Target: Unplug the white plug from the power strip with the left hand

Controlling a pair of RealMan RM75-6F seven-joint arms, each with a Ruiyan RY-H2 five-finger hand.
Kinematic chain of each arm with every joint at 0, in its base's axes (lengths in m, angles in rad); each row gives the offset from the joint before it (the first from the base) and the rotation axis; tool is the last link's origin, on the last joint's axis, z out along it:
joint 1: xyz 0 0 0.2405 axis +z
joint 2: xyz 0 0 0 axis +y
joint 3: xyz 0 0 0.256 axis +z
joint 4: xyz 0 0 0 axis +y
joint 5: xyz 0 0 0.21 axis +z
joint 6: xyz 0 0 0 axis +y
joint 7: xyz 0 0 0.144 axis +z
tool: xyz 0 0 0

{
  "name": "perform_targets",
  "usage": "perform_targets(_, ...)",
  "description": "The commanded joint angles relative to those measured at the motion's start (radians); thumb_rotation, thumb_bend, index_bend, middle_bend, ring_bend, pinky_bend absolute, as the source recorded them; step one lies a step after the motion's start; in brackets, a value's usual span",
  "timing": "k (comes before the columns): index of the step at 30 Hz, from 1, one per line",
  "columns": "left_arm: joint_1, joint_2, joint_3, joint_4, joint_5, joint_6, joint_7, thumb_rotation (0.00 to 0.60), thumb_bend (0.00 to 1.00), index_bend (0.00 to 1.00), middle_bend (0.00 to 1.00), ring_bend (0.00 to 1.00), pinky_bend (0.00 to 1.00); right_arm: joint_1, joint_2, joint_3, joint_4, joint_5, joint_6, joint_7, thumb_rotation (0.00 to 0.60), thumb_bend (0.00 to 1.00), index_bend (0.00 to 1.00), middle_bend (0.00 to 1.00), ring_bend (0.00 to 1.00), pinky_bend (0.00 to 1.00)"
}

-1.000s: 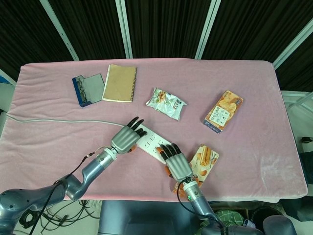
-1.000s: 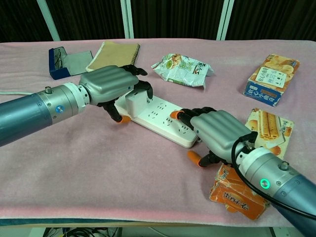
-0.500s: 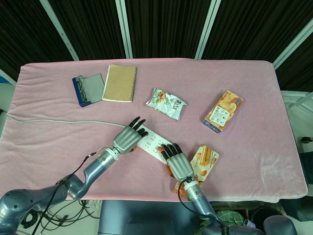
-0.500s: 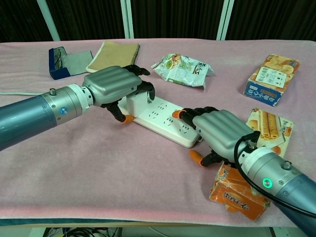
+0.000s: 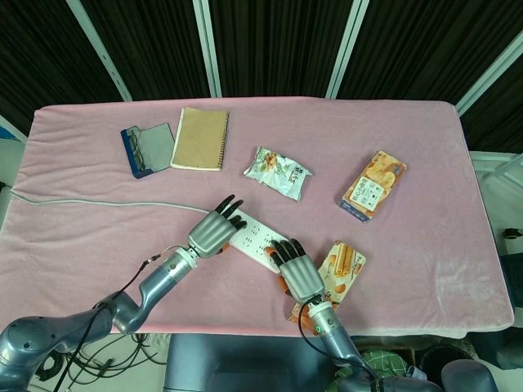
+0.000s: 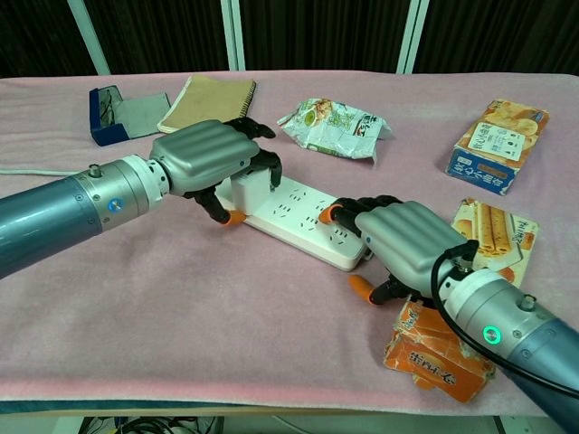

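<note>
A white power strip lies slantwise on the pink cloth near the front. A white plug stands in its left end. My left hand covers the plug from above, its fingers curled around it, thumb low at the strip's near side. My right hand rests on the strip's right end, fingertips pressing on its top. The plug is hidden in the head view.
A grey cable runs left from the strip. A snack packet, a brown notebook, a glasses case and an orange box lie farther back. Biscuit packets sit under my right wrist.
The left hand has shifted slightly right and closed tighter over the plug. The right hand stays pressed on the strip's end.
</note>
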Motion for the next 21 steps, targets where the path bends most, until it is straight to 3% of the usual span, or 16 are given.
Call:
perform_targets(1,0.003,0.002,0.001,-0.003,0.000,0.002,0.009,0.600,0.46,0.44,0.46,0.07,0.00,-0.001,0.001,-0.001,0.000,0.000,0.000,-0.001,0.600,0.36,0.17,0.11,0.13,0.11)
perform_targets(16,0.005,0.017,-0.013,-0.031,-0.019,-0.003,0.050,0.600,0.54,0.51,0.53,0.13,0.01,-0.002,0.000,-0.001,-0.004,0.004,-0.001,-0.008,0.600,0.36,0.17,0.11,0.13,0.11)
perform_targets(21,0.003,0.017,-0.012,-0.032,-0.016,-0.005,0.047,0.600,0.59,0.55,0.58,0.17,0.05,-0.002,0.001,0.000,-0.004,0.006,-0.002,-0.009,0.600,0.36,0.17,0.11,0.13,0.11)
